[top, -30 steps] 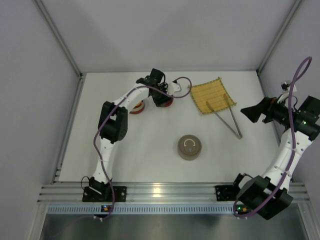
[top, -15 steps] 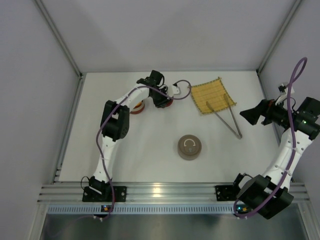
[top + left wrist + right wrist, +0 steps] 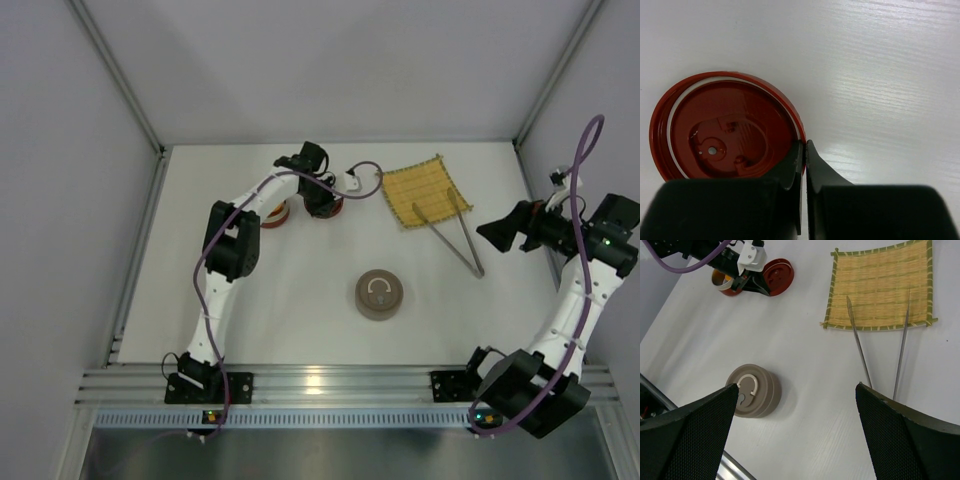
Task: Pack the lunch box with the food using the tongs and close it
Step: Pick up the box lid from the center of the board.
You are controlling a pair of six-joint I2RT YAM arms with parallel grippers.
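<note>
Far left on the table (image 3: 300,320), your left arm reaches to the back, and its left gripper (image 3: 804,145) is closed tight, fingertips (image 3: 796,155) pressed together right at the edge of the red lid (image 3: 735,130). You cannot tell whether the rim is actually caught between them. The lid lies flat with its inner side up. Just left of it sits a round orange-rimmed dish (image 3: 273,215), its orange contents partly hidden by the arm.

Nearer you, mid-table, the taupe round lunch box (image 3: 380,294) stands alone with its cover on.

Further right, the tongs (image 3: 447,240) lie free in a narrow V, tips resting on the yellow bamboo mat (image 3: 425,185), joined end off the mat towards you.

At the far right, your right gripper (image 3: 796,390) hangs above the table, spread wide and holding nothing.
</note>
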